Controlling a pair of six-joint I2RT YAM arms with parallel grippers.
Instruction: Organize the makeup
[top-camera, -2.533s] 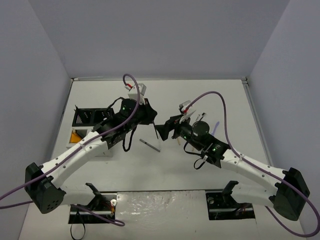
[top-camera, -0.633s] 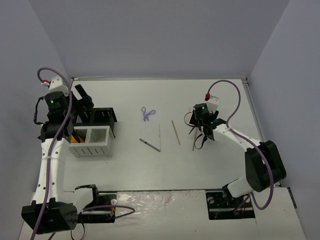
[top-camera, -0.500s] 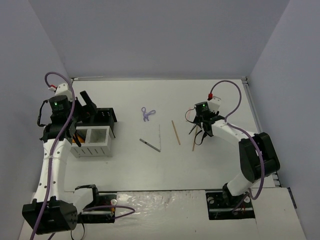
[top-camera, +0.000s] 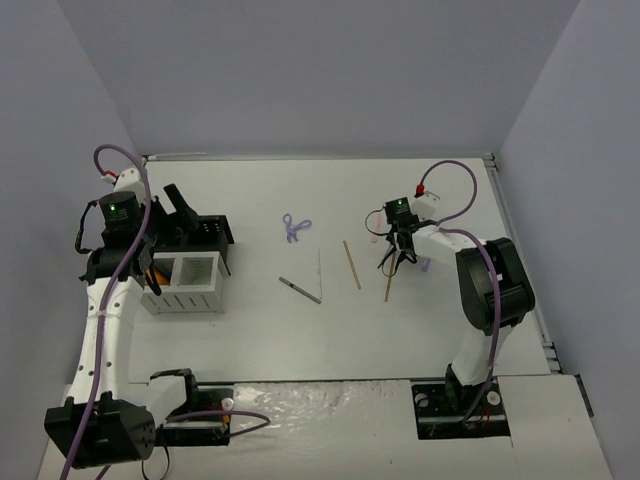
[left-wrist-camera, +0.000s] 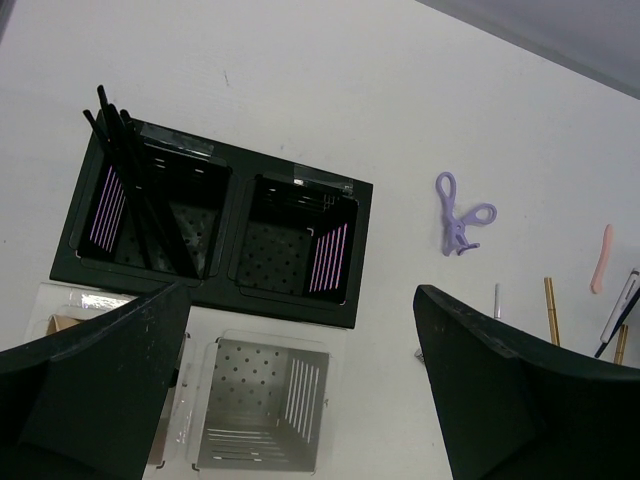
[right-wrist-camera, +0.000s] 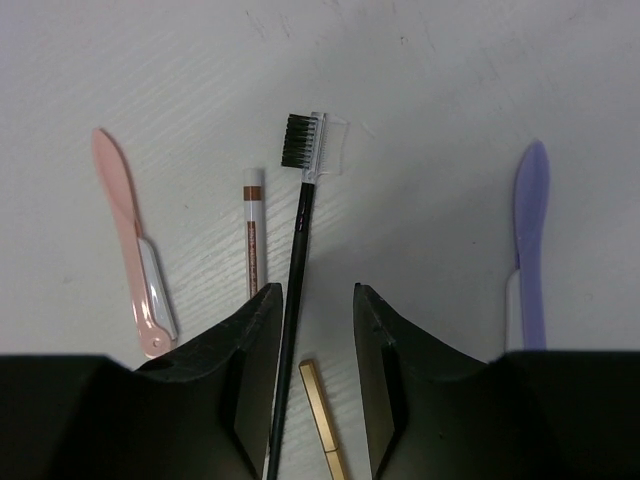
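Observation:
Seen from my right wrist, a black brow brush (right-wrist-camera: 299, 235) lies on the table between my right gripper's (right-wrist-camera: 315, 292) fingers, its handle against the left finger. A gold stick (right-wrist-camera: 322, 412) also lies in that gap. The jaws are narrowed but not clamped. Beside them lie a brown pencil (right-wrist-camera: 254, 235), a pink tool (right-wrist-camera: 130, 240) and a lilac tool (right-wrist-camera: 528, 225). My left gripper (left-wrist-camera: 302, 295) hangs open and empty over the organizer (left-wrist-camera: 215, 300). Black pencils (left-wrist-camera: 135, 185) stand in its far-left slot. Purple scissors (top-camera: 294, 228) and a tan stick (top-camera: 351, 264) lie mid-table.
The organizer (top-camera: 190, 268) stands at the table's left, black slots behind, clear-white ones in front. A silver-tipped pencil (top-camera: 300, 290) and a thin stick (top-camera: 319, 268) lie near the middle. Grey walls enclose the table on three sides.
My right gripper's jaws have narrowed from wide open around the brush handle, and that arm's elbow has swung inward. My left gripper has moved far left, to over the organizer.

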